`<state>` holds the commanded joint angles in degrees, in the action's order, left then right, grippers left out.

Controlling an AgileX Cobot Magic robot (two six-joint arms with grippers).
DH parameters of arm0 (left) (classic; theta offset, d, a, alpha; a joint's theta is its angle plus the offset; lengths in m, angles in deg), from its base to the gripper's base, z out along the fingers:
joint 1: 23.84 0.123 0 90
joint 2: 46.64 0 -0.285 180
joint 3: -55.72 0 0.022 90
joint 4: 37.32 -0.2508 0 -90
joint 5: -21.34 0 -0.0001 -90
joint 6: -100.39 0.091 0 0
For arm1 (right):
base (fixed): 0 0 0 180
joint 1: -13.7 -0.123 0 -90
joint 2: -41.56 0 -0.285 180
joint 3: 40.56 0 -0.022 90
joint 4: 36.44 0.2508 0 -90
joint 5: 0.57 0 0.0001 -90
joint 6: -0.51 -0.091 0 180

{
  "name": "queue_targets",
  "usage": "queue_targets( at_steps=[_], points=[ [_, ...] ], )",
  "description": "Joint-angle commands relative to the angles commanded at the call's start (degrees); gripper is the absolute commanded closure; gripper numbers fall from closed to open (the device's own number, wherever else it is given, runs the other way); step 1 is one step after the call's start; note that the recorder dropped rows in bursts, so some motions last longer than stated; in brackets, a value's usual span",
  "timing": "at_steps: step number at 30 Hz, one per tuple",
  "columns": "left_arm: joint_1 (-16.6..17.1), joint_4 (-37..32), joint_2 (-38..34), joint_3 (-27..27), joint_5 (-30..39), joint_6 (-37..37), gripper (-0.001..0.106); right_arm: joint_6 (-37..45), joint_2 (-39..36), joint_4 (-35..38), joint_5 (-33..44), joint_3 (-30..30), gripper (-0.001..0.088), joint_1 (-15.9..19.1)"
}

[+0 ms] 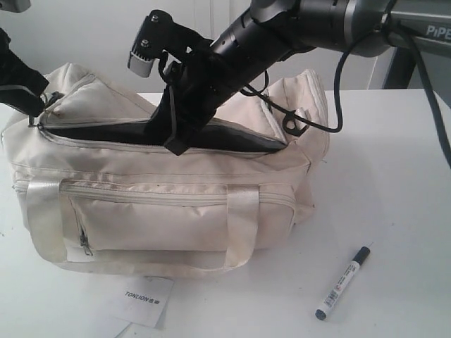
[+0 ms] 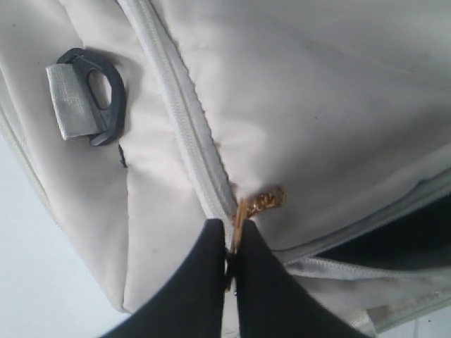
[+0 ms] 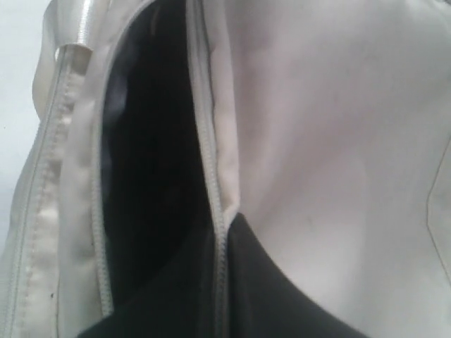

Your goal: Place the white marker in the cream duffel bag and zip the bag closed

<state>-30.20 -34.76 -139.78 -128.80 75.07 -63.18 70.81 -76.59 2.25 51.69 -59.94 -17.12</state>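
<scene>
The cream duffel bag (image 1: 176, 204) lies on the table with its top zipper open, showing dark lining (image 1: 106, 132). The white marker (image 1: 344, 283) lies on the table to the right front of the bag, outside it. My left gripper (image 1: 35, 114) is at the bag's left end, shut on the gold zipper pull (image 2: 243, 211), with its fingertips (image 2: 211, 243) pressed together. My right gripper (image 1: 174, 143) reaches across to the middle of the opening. It is shut on the zipper edge (image 3: 220, 225) of the far flap, beside the dark inside (image 3: 148, 176).
A white paper tag printed TONLION (image 1: 144, 299) lies in front of the bag. A black buckle (image 2: 99, 95) sits on the bag's end. The white table (image 1: 394, 176) extends to the right of the bag. The right arm's cable (image 1: 338, 91) hangs over the bag's right end.
</scene>
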Motion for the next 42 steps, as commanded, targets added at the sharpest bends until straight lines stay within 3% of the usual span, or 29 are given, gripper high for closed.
queue_targets(
  at_steps=[6, 8, 12, 16, 20, 27, 38, 42],
  points=[
    [0.0, 0.4, 0.0, 0.0, 0.3, 0.0, 0.105, -3.4, 1.7, 2.7, -4.1, 0.0, 0.0353, 0.0],
    [0.0, 0.4, 0.0, 0.0, 0.3, -0.1, 0.105, -5.0, 2.7, 3.0, -6.2, 0.0, 0.0301, 0.0],
    [0.0, 0.4, 0.0, 0.0, 0.3, -0.1, 0.105, -7.2, 4.4, 9.3, -4.6, 0.0, 0.03, 0.0],
    [0.0, 0.6, 0.0, 0.0, 0.3, -0.1, 0.105, -5.6, 4.5, 19.8, 3.1, 0.0, 0.03, -1.5],
    [0.0, 0.9, 0.0, 0.0, 0.3, -0.1, 0.105, 0.4, 2.7, 17.7, 7.1, 0.0, 0.03, -6.1],
    [0.0, 2.4, 0.0, 0.0, 0.3, 0.0, 0.105, 2.6, -1.0, 14.9, -9.5, 0.0, 0.03, -11.8],
    [0.0, 2.5, 0.0, 0.0, 0.3, 0.0, 0.105, 4.7, -5.2, 9.1, -17.0, -0.3, 0.0303, -12.6],
    [0.0, 2.5, 0.0, 0.0, 0.3, 0.0, 0.105, 5.0, -6.1, 8.0, -20.0, -0.3, 0.0428, -12.6]
  ],
)
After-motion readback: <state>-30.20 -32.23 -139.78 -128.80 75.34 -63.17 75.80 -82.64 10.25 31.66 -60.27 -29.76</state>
